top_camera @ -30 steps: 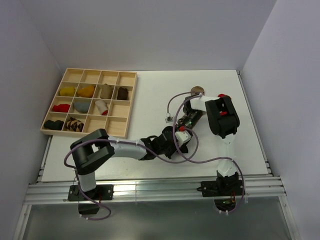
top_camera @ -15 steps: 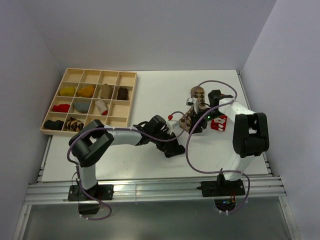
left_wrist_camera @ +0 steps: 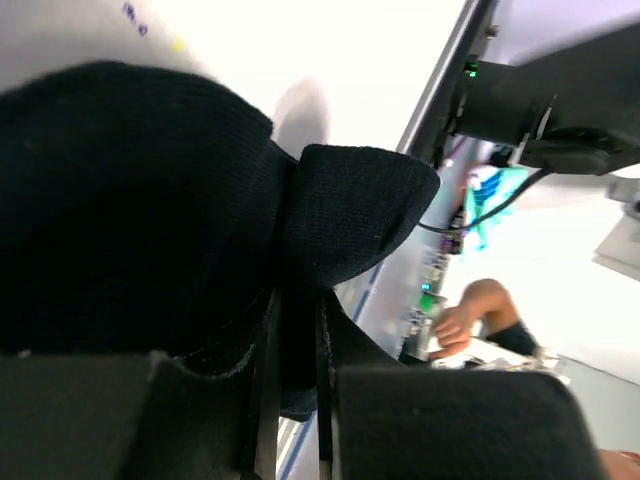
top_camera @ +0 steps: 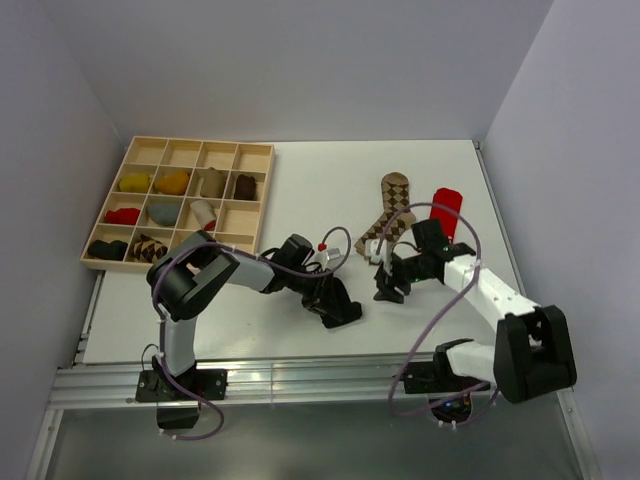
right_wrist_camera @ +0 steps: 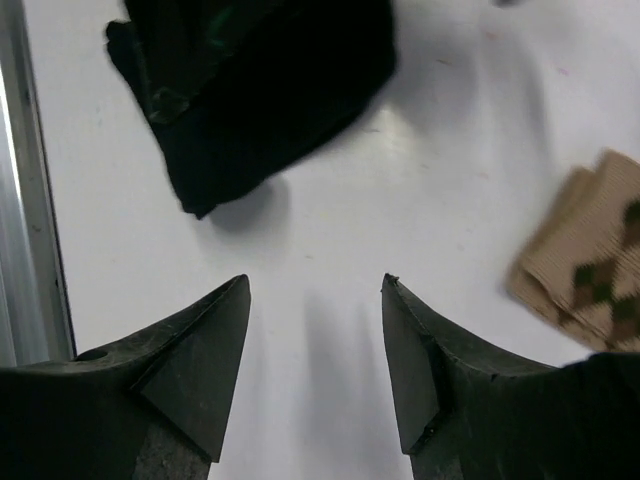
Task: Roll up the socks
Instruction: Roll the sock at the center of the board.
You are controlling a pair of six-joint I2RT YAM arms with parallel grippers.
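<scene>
The black sock (left_wrist_camera: pixel 130 220) is bunched up, and my left gripper (left_wrist_camera: pixel 295 300) is shut on a fold of it. In the top view this gripper (top_camera: pixel 338 310) is low over the table near the front middle. My right gripper (right_wrist_camera: pixel 315 285) is open and empty just above the bare table. The black sock (right_wrist_camera: pixel 250 90) lies ahead of it to the left. In the top view my right gripper (top_camera: pixel 386 287) is right of the left one. The argyle sock (top_camera: pixel 385 215) lies flat beyond it, with the red sock (top_camera: pixel 446 210) to its right. The argyle cuff (right_wrist_camera: pixel 590 280) shows at the right.
A wooden compartment tray (top_camera: pixel 250 205) stands at the back left, holding several small rolled bundles. The table's front edge and a metal rail (top_camera: pixel 300 380) run just in front of the grippers. A purple cable (top_camera: pixel 440 300) loops around the right arm.
My right arm has swung back from over the argyle and red socks toward the front, uncovering both. My left gripper has drawn the black sock slightly left and nearer.
</scene>
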